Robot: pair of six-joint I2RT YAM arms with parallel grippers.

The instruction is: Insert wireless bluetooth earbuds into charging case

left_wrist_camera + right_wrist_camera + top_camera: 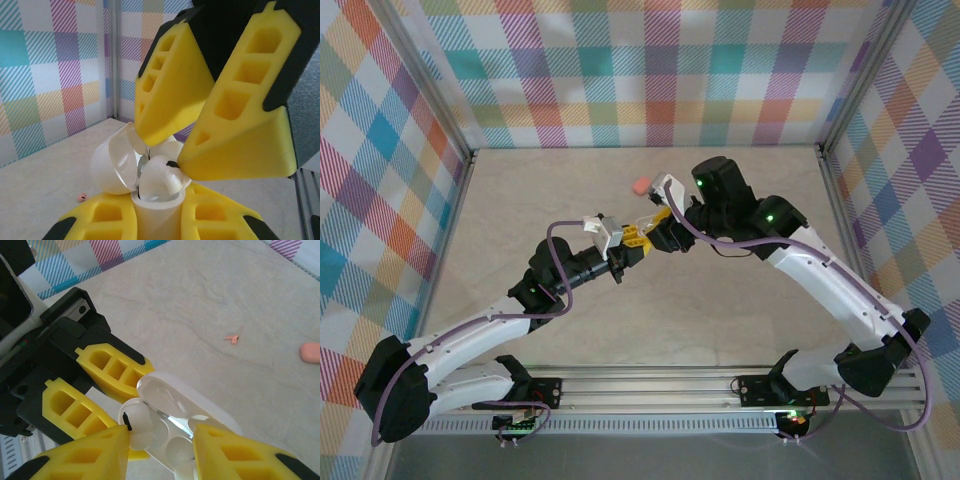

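My left end effector [156, 220] is clamped on the base of the white charging case [116, 165], holding it up off the surface [210, 300] with the lid [180, 397] swung open. The right end effector [162, 450] hovers over the open case with its jaws part-way apart. The white earbud [137, 421] sits at the mouth of the case, touching one of its yellow fingers [90, 455]. I cannot tell whether the bud is pinched or only nudged.

The bud looks light, hard and glossy (the kind of thing that squirts out of a grip), so I would hold it across its rounded body with gentle pressure and let the well guide it down. The case is a smooth, stiff shell. The hinge is its weak spot, so the grip belongs on the body, not the lid.

A pink earbud [231, 338] lies on the surface well away from the case, and a pink case [310, 352] sits farther off at the edge of the right wrist view. That bud is tiny and lies flat, so I expect it to be awkward to pick up.

I can read no brand, label or writing on the buds or the cases. The white bud carries only a small black mark.
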